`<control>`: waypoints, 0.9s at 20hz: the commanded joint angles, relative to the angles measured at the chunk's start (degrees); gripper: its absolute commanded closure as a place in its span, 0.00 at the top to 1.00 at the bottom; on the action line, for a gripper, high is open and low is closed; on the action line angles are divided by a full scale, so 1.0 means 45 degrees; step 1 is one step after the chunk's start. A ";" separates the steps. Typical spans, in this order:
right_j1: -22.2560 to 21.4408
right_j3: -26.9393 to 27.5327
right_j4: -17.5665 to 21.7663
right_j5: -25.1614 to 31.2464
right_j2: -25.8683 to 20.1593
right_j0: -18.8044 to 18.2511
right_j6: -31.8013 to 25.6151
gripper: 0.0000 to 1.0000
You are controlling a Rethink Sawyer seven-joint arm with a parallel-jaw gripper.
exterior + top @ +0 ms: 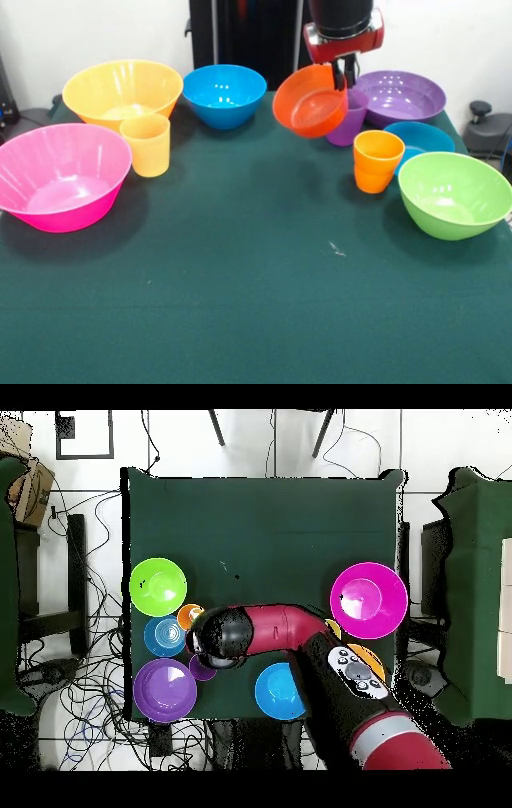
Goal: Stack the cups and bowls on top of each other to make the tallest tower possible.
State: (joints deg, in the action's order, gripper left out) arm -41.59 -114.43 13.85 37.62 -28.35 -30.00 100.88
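The small red-orange bowl hangs tilted in the air, pinched by its right rim in the hand, which is closed on it. It sits above the purple cup and up and left of the orange cup, which stands alone on the bench. This looks like the carrying step: no tower stands yet. Next the bowl needs levelling and setting squarely on a steady base, likely a cup or an upturned bowl. Count: three cups, the third yellow-orange; seven bowls, pink, yellow, lime green, medium blue, wide purple, small blue and the one held
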 commanded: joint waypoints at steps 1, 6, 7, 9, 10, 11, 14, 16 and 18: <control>0.0901 0.0947 0.1046 0.1203 -0.1226 -0.0278 -0.2591 0.00; 0.1149 0.1830 0.0892 0.2958 -0.1554 -0.0238 -0.2708 0.00; 0.1056 0.1870 0.1033 0.3054 -0.1512 -0.0226 -0.2676 0.00; 0.1014 0.1927 0.1248 0.3042 -0.1597 -0.0313 -0.2813 0.00; 0.1186 0.2022 0.1234 0.3374 -0.1732 -0.0417 -0.2982 0.00; 0.1231 0.2151 0.1302 0.3804 -0.1703 -0.0415 -0.3052 0.00; 0.1133 0.2118 0.1611 0.3706 -0.1895 -0.0603 -0.3053 0.00; 0.1057 0.2337 0.1753 0.4178 -0.1843 -0.0518 -0.2947 0.00; 0.0940 0.2677 0.1926 0.4829 -0.1822 -0.0444 -0.3008 0.00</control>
State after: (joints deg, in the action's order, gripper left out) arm -37.84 -108.28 16.84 52.23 -33.87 -31.89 100.88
